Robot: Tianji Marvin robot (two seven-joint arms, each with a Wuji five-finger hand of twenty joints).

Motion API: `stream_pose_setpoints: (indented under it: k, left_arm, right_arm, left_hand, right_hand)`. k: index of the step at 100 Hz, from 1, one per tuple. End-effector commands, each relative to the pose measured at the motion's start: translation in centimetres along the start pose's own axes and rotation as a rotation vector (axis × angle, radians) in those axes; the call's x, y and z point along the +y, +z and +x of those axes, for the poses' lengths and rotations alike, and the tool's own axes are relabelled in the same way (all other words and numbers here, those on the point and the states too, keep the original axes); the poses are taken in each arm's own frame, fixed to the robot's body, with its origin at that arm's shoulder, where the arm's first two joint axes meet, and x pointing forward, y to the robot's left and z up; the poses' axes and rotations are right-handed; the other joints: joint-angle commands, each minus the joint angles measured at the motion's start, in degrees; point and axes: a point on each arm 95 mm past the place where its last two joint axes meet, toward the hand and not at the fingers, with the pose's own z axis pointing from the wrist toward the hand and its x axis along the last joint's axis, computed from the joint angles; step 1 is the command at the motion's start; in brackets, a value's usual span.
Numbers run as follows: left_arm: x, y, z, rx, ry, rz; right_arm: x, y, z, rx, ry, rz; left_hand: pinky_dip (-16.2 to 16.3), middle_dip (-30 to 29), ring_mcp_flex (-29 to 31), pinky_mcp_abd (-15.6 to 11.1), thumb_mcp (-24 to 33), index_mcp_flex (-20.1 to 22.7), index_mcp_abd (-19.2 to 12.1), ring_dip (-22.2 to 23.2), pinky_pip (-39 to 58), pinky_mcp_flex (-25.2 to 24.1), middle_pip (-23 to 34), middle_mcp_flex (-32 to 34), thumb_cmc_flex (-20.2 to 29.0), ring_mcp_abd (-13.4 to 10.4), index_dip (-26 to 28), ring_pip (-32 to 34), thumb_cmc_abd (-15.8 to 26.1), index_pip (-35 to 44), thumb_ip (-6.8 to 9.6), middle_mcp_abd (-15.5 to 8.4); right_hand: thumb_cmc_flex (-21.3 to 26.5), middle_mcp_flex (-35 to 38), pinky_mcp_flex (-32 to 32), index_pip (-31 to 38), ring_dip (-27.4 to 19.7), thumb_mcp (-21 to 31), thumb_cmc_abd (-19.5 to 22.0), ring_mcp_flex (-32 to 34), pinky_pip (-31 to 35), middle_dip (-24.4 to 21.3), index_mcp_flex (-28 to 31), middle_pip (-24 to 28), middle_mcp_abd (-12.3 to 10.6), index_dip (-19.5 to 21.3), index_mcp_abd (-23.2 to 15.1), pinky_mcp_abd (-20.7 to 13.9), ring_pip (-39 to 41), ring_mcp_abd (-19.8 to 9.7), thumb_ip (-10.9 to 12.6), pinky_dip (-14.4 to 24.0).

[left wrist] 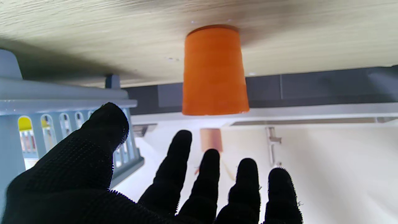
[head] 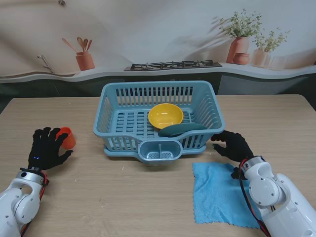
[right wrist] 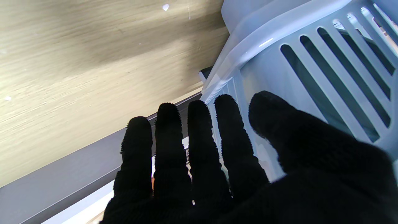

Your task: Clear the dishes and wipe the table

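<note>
An orange cup stands upright near the table's left edge, just beyond the left hand, whose fingers are spread and hold nothing; open wood lies around it. A blue dish basket sits mid-table toward the far edge, holding a yellow bowl and a dark green plate. The right hand, fingers apart and empty, rests beside the basket's right near corner. A blue cloth lies flat by the near edge.
</note>
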Motion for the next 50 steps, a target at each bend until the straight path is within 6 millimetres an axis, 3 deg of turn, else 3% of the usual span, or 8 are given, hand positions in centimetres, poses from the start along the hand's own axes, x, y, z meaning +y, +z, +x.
stream_pose_setpoints:
  k: [1,40,50]
  left_arm:
    - [0.17,0.05,-0.18,-0.009,-0.001,-0.004]
    - [0.73,0.32,-0.24,-0.022,-0.009,0.011]
    - [0.73,0.29,-0.28,-0.012,-0.006,0.023]
  right_arm:
    - [-0.35,-0.16,0.2,0.002,0.001,0.018]
    - [-0.41,-0.14,0.31,0.002,0.002,0.02]
    - [-0.43,-0.14,0.31,0.002,0.002,0.02]
  left_hand:
    - [1.65,-1.63,-2.23,-1.68,0.97,-2.33,1.18,0.14,-2.2,-0.82,-1.03,-2.02,-1.87,-1.45,-0.48,-1.22,-1.39,-0.61,-0.29,-1.55]
    - [3.8,-0.16,-1.61,-1.32,1.48,-2.26,1.63,2.34,1.38,0.26,1.74,-2.05,1.12,-0.39,0.45,2.15,-0.76,1.48,0.2,-0.8]
    - [2.91,0.56,-1.51,-1.03,1.89,-2.07,1.53,2.45,4.02,0.62,3.13,-2.11,1.77,-0.03,0.88,3.92,-0.69,2.36,0.3,-0.73]
  right_hand:
    - [-1.96,-1.1,-0.79,-0.09,-0.61,0.04,-0.41,-1.52,-0.64,-0.26,0.44,-0.36,-0.89,0.33,-0.64,-1.49,-0.7,-1.5,2.14,1.0]
    - [-1.97,-1.12,-0.8,-0.07,-0.6,0.05,-0.35,-1.52,-0.6,-0.27,0.43,-0.37,-0.85,0.32,-0.73,-1.49,-0.69,-1.57,2.15,1.0]
    - [-1.99,-1.14,-0.82,-0.04,-0.6,0.07,-0.4,-1.54,-0.61,-0.26,0.41,-0.34,-0.9,0.33,-0.74,-1.48,-0.68,-1.59,2.15,0.99]
